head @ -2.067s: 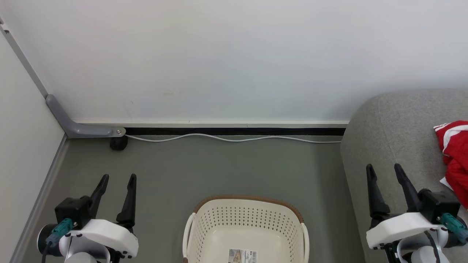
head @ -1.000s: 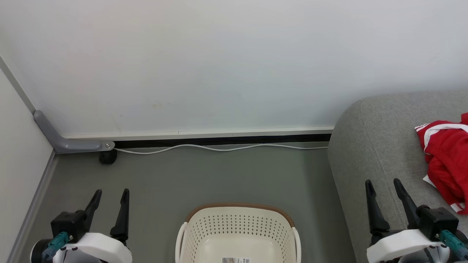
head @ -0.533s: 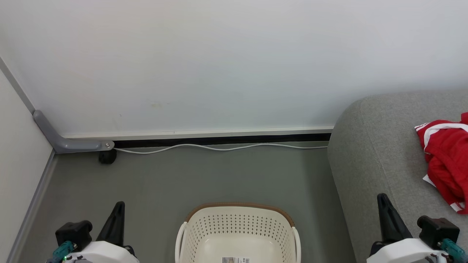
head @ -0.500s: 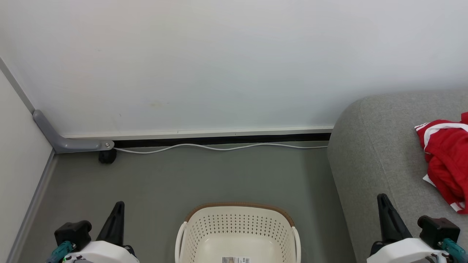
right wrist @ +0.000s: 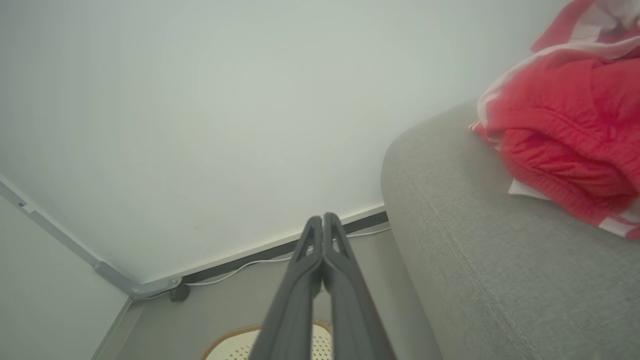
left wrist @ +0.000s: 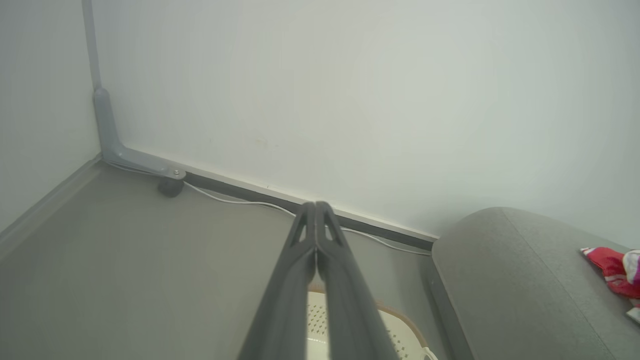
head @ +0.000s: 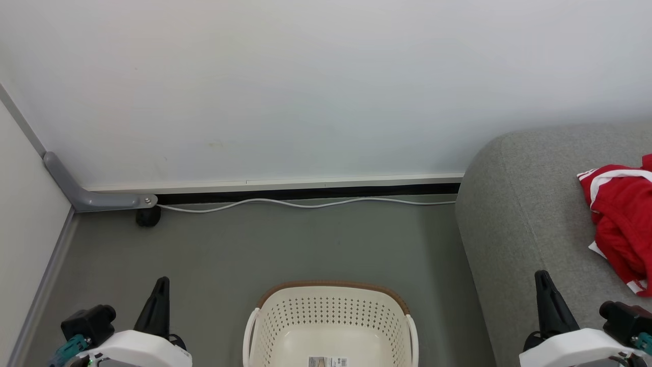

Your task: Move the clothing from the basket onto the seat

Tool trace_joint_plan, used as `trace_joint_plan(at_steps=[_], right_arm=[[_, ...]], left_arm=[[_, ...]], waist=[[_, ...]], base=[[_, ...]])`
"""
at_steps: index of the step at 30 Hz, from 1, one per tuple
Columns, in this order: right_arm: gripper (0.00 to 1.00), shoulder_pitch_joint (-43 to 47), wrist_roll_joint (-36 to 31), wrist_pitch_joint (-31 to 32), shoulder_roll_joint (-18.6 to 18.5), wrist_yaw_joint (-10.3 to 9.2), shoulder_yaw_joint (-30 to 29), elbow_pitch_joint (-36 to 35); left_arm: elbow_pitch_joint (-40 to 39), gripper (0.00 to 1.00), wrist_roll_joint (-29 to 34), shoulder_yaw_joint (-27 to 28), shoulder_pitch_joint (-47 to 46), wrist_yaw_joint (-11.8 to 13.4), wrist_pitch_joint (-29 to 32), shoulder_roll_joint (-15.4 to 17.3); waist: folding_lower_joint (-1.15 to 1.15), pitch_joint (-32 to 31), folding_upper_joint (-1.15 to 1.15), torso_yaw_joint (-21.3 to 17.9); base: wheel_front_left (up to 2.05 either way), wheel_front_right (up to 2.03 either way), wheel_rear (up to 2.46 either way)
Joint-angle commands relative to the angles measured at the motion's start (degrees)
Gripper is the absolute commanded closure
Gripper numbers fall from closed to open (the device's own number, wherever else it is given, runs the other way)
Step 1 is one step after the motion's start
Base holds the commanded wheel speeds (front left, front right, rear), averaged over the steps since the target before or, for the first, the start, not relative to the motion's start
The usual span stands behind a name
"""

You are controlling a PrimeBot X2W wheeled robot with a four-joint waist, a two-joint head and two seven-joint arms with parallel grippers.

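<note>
1. L gripper [head: 160, 288], near left above the grey floor [head: 254, 244]: its 2 dark fingers are pressed together w/ nothing between them. L wrist view shows the tips meeting.
2. R gripper [head: 544, 285], near right, seen against the seat [head: 519, 214]: fingers also closed tight, holding nothing.
3. Basket [head: 331, 284], near centre on the floor, betw. the 2 grippers. A printed label [head: 328, 362] lies on its pale bottom.
4. Clothing [head: 619, 214]: red w/ white stripes, heaped on the seat at far right, partly cut off by the frame edge and well apart from the basket.
5. Seat: grey sofa w/ rounded corner, just right of the basket.
6. White cable [head: 305, 204] runs along the foot of the far wall. Grey bracket [head: 97, 201] & black caster [head: 148, 216] sit in the far-left corner.
</note>
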Motion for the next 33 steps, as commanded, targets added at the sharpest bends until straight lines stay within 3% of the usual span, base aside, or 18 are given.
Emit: trace_joint_plan(at_steps=[1,33], right_arm=[[1.0,-2.11,2.31,0.6,-0.56,0.04,-0.17,-1.92],[1.0,-2.94,23.44,5.92,-0.7,0.08,-1.97,-2.87]], left_arm=[[-1.86,1.0,-1.93,1.31,-2.0,-0.46,0.42,0.51],[-4.77,1.0,-19.69,5.16,-2.05,-1.57,5.74,-1.7]], waist=[[-0.01,0.05,0.0,-0.03],[-0.01,0.73,0.0,-0.44]], base=[[0.0,0.0,0.0],[0.0,0.0,0.0]])
